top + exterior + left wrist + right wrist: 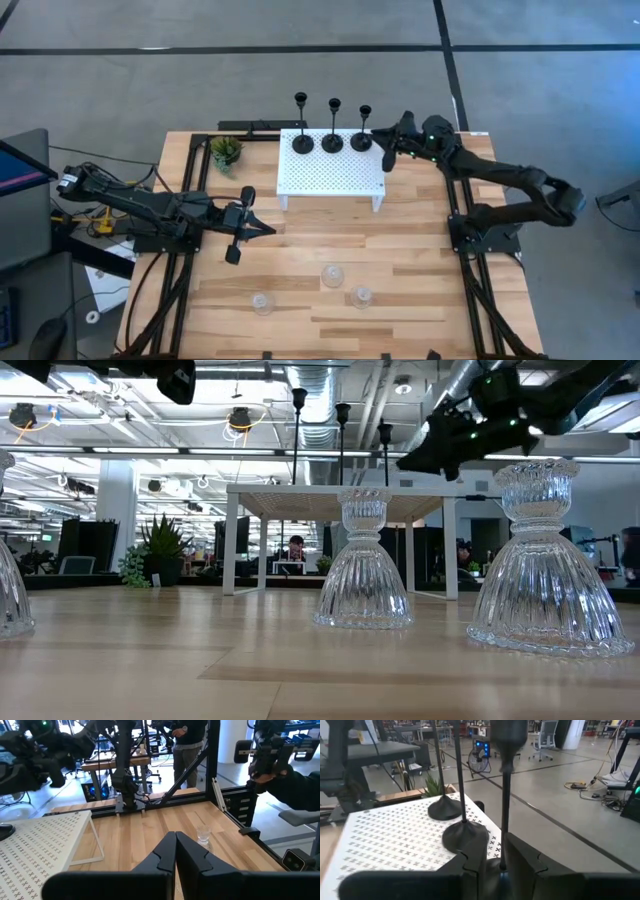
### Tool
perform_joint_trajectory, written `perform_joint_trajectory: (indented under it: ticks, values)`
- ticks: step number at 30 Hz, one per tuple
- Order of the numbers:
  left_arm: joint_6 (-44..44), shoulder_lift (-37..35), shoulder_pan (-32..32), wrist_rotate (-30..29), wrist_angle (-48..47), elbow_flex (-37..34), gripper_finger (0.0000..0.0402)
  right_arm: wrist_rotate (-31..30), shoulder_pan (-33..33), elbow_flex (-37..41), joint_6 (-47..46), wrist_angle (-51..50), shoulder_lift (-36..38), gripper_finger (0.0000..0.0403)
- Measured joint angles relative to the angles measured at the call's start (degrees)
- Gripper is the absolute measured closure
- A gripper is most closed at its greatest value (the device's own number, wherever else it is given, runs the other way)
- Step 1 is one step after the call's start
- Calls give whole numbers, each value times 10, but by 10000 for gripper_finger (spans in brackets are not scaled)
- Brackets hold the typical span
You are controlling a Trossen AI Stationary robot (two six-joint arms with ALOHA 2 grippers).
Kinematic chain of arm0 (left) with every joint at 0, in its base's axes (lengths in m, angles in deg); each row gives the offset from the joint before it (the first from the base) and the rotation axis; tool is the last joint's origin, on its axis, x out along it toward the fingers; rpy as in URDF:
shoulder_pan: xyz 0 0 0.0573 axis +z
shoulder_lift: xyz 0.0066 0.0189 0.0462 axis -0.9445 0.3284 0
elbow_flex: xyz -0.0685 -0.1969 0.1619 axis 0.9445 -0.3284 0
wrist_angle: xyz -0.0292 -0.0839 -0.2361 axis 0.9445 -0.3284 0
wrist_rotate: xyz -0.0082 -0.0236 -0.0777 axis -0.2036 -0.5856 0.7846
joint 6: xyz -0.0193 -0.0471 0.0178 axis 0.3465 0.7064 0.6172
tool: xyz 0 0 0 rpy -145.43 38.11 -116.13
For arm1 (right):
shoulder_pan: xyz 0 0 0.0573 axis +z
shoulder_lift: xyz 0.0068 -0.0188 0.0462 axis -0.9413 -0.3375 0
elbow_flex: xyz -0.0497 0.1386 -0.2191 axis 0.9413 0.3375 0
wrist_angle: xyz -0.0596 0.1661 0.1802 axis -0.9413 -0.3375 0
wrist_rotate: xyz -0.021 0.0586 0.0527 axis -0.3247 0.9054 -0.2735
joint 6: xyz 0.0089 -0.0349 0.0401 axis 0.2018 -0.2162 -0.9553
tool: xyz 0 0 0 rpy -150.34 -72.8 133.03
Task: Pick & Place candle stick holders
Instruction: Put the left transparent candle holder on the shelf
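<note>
Progress stood near halfway, by my judgement. Black candle stick holders, count three: leftmost [302,142], middle [332,141], rightmost [362,140], all upright along the back edge of the white rack [335,182]. Clear glass holders, count three: one [262,302], two [332,275], three [362,296], all on the tabletop well in front of the rack, not yet placed. Left gripper [262,230] waited left of the rack, fingers together, empty. Right gripper [388,150] sat at the rack's right rear corner, partly open around the rightmost black holder's stem.

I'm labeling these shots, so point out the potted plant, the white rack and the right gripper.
potted plant [226,150], high view, leaves.
white rack [330,172], high view, perforated top.
right gripper [383,146], high view, between fingertips.
</note>
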Motion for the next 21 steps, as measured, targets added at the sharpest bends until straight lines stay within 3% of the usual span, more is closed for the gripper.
perform_joint_trajectory:
  ticks: [10, 21]
  values:
    - [0, 0, 0, 0, 2, 0, 392, 1, 24, 0, -28, -151, 124, 344]
    - [0, -1, 0, 0, -1, 0, 392, 26, 172, 0, -41, -259, 180, 350]
